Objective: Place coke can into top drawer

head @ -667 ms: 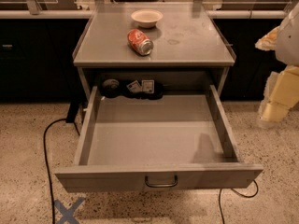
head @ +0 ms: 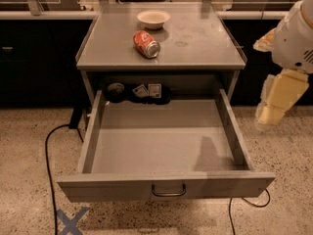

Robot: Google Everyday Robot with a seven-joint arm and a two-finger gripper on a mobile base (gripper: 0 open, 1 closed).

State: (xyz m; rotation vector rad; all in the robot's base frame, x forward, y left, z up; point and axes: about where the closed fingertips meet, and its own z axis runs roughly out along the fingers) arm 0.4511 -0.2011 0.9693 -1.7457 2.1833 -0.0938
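Coke can (head: 146, 44) lies on its side on the grey worktop (head: 205, 43), approx. mid-left and near the front edge. Its long axis runs diagonally, back-left to front-right: silver top points front-right twd the camera, red body w/ white lettering faces up. White bowl (head: 153, 18) sits upright just behind it, apart from it.

Top drawer (head: 156, 146) is pulled fully out below the worktop, w/ its dark pull handle (head: 168, 191) at centre of the front panel. Dark clutter and small cards (head: 146, 90) sit inside the drawer, at its back left.

Gripper (head: 270, 112) hangs at far right, beside the cabinet and off the drawer's right wall, well apart from the can. It is released; nothing seen in it.

Black cable (head: 49, 151) and a blue tape X (head: 71, 222) on the speckled floor, left.
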